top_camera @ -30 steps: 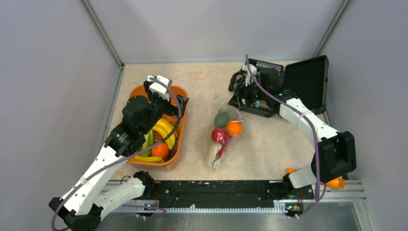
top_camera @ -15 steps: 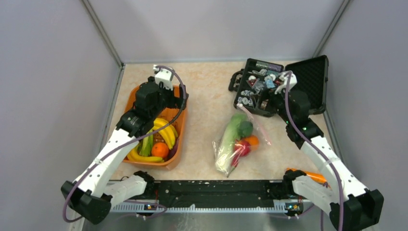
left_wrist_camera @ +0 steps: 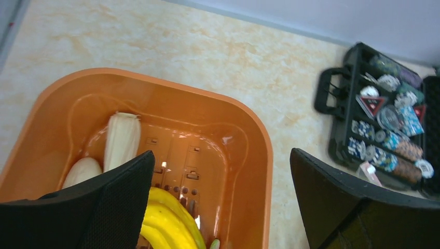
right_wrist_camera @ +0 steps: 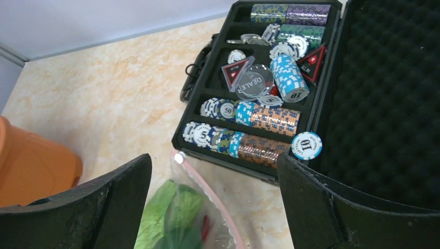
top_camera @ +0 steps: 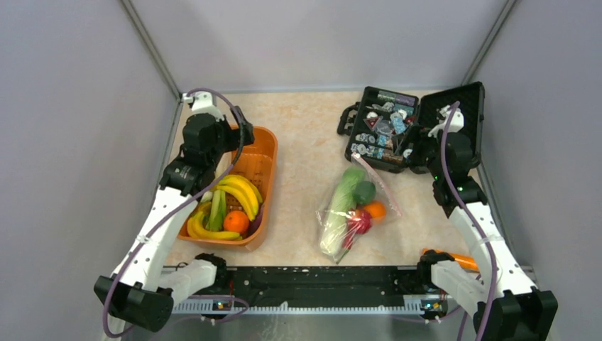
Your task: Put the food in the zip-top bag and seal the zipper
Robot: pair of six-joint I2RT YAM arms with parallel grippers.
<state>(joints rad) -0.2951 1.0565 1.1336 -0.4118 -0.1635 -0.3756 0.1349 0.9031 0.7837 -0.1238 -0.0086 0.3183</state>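
While bananas (top_camera: 238, 190) and an orange (top_camera: 235, 222) lie in the orange tub (top_camera: 264, 142) and the zip-top bag (top_camera: 353, 209) rests mid-table with green and red pieces inside, you are in the filling step. The left gripper (left_wrist_camera: 221, 152) and right gripper (right_wrist_camera: 214, 155) stand wide, holding nothing. Next, I judge, you lower the left one onto a banana. Whether the zipper (top_camera: 376, 185) is closed, I cannot tell. The table (top_camera: 305, 121) is beige marbled, the walls (top_camera: 319, 42) plain grey.

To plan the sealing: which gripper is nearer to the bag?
Right. The right gripper hangs open near the far corner of the bag, by the case; the left gripper is above the tub.
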